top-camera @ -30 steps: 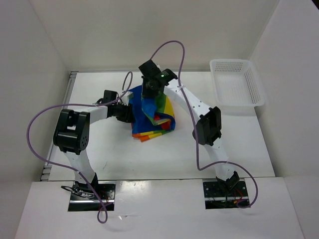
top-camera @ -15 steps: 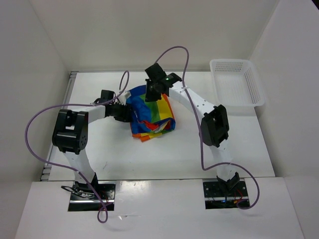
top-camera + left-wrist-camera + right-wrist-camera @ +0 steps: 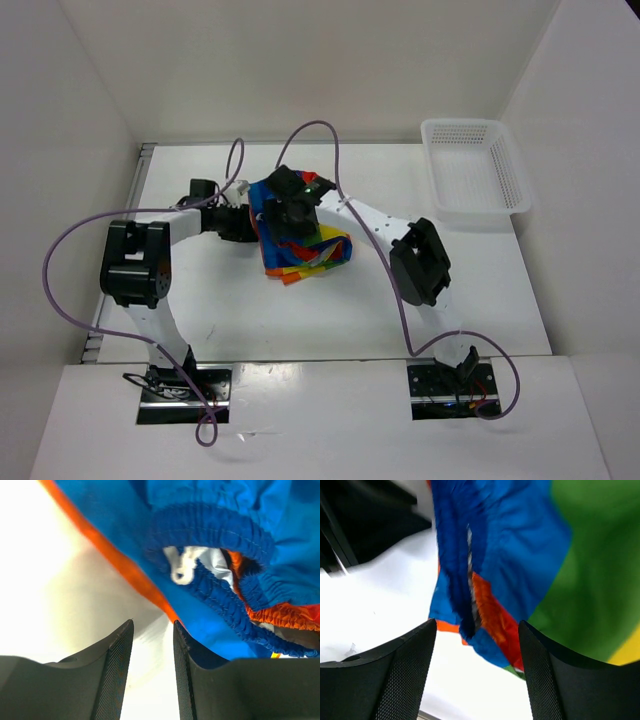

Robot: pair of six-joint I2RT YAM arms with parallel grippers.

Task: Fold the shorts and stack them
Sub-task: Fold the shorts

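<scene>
Your right gripper [image 3: 291,212] has swung down and left over the heap since a second ago, and its jaws, shut then, now stand wide with nothing between them. The shorts [image 3: 305,248] lie bunched on the table [image 3: 450,290], a little left of centre, well apart from the white basket [image 3: 470,127] at the far right. Your left gripper [image 3: 250,224] sits at the heap's left edge, its jaws narrowly parted over bare table.

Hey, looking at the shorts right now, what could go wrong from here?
The shorts lie bunched, not flat, and the right end effector stands open over them, so any fold may slump apart. The white drawstring sits loose at the waistband near the left end effector and might snag.
</scene>
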